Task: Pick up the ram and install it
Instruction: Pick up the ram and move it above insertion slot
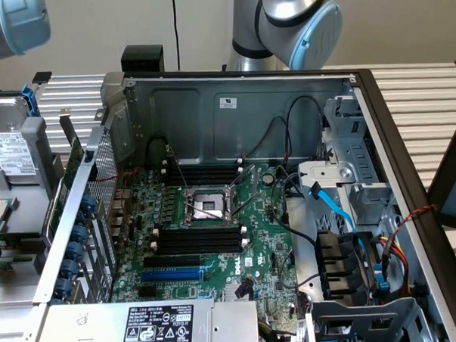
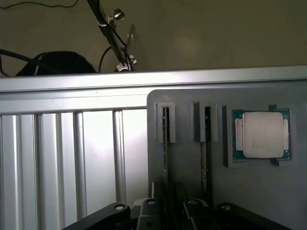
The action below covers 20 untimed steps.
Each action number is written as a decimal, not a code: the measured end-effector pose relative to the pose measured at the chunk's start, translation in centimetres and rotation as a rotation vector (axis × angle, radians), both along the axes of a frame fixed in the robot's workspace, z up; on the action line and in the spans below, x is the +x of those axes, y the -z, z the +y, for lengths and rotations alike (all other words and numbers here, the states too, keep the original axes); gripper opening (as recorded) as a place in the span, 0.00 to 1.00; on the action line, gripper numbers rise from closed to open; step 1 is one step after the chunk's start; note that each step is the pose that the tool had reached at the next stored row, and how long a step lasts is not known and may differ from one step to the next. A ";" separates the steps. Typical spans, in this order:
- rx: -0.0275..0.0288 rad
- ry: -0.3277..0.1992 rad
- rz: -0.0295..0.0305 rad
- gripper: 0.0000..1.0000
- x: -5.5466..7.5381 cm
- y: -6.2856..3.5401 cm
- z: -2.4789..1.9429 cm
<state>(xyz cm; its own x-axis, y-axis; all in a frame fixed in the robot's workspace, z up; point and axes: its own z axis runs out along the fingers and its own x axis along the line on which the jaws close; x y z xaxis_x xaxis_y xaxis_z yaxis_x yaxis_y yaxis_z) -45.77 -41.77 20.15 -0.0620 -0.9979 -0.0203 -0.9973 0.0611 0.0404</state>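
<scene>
In the wrist view a grey holder block (image 2: pixel 192 182) carries two ram sticks standing on edge in narrow slots. One ram stick (image 2: pixel 165 143) lies closer to the block's edge, the other (image 2: pixel 206 143) beside it. My gripper (image 2: pixel 171 208) hangs over the near end of these slots, its black fingers (image 2: pixel 151 205) apart and open, holding nothing. In the exterior view the open computer case (image 1: pixel 238 103) shows the motherboard (image 1: pixel 263 241) with empty black memory slots (image 1: pixel 198 240) beside the CPU socket (image 1: pixel 207 208).
A CPU chip (image 2: pixel 261 135) sits in a recess of the holder block. Ribbed metal table surface (image 2: pixel 72 158) lies beside the block. In the case are a blue slot (image 1: pixel 170 274), loose cables (image 1: pixel 340 214), drive bays (image 1: pixel 352 267) and the power supply (image 1: pixel 157 325). The arm's joints (image 1: pixel 295 22) are behind the case.
</scene>
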 end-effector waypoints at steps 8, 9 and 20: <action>-0.0002 -0.002 -0.0001 0.24 0.0 0.06 0.00; -0.0004 -0.002 -0.0001 0.24 0.0 0.06 0.00; -0.0004 -0.005 -0.0001 0.24 0.0 0.06 0.00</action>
